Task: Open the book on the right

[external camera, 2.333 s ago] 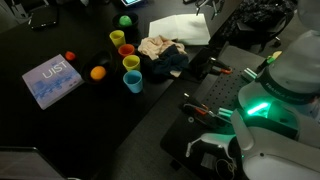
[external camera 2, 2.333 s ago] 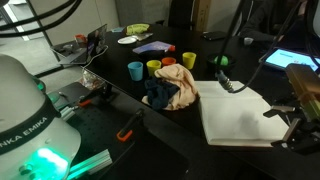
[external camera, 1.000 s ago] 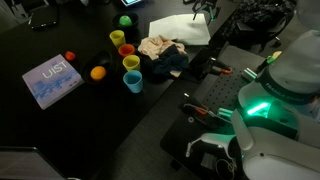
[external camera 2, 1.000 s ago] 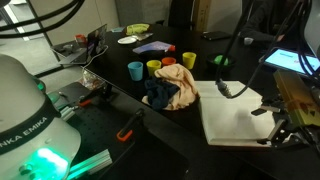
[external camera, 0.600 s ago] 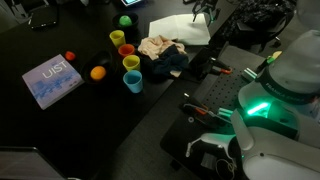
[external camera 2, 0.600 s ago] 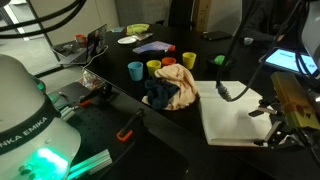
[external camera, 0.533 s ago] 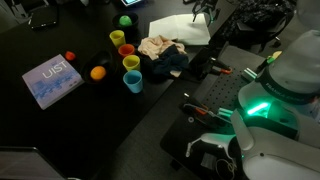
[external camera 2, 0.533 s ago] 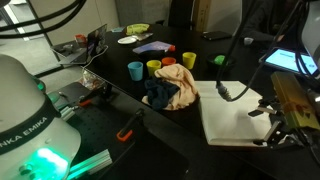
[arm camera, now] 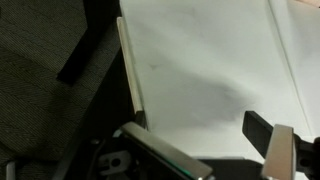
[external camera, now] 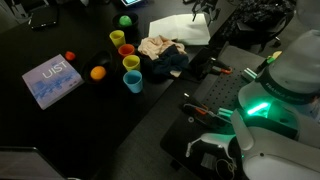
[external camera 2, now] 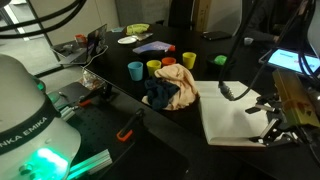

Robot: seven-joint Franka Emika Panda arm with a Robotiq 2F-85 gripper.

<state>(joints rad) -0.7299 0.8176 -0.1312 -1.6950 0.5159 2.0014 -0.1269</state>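
The book point(external camera 2: 232, 118) lies open on the dark table, showing blank white pages. It also shows at the far side in an exterior view point(external camera: 178, 27). My gripper point(external camera 2: 272, 128) hangs low over the book's outer edge. In the wrist view the white page point(arm camera: 200, 60) fills the middle and right of the picture, with its thick page edge at the left. My gripper point(arm camera: 205, 140) is open, its two fingers spread just above the page with nothing between them.
A larger blue-lavender book point(external camera: 52, 80) lies apart on the table. Coloured cups point(external camera: 129, 62), an orange ball point(external camera: 98, 72) and a heap of cloth point(external camera 2: 172, 90) sit beside the open book. The robot base point(external camera: 285, 85) stands nearby.
My gripper has sunk lower and slid a little along the open book's edge. The white pages lie as before.
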